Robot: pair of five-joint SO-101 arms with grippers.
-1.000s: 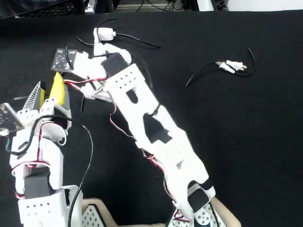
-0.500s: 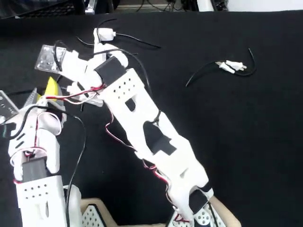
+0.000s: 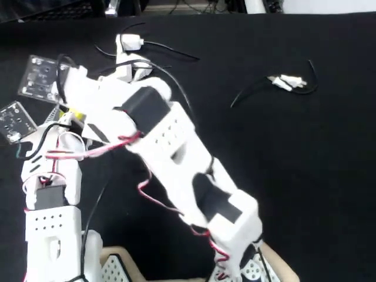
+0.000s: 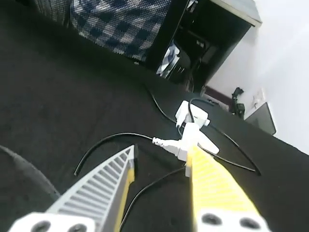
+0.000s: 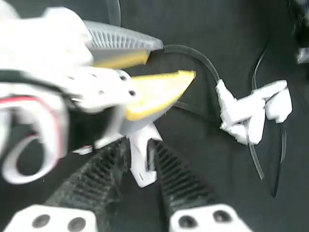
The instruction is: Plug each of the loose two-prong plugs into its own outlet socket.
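Covering the table: matte black cloth. Right arm, white perforated plastic, lies diagonally across it, with the left arm alongside. Right gripper: black ribbed jaws shut. Left gripper: one grey ribbed jaw and one yellow jaw, well parted, holding nothing. White outlet cluster lies just beyond its tips. A plug lies loose, well apart from both. Versus 1.0 s ago, the right wrist has swung left, over the left gripper.
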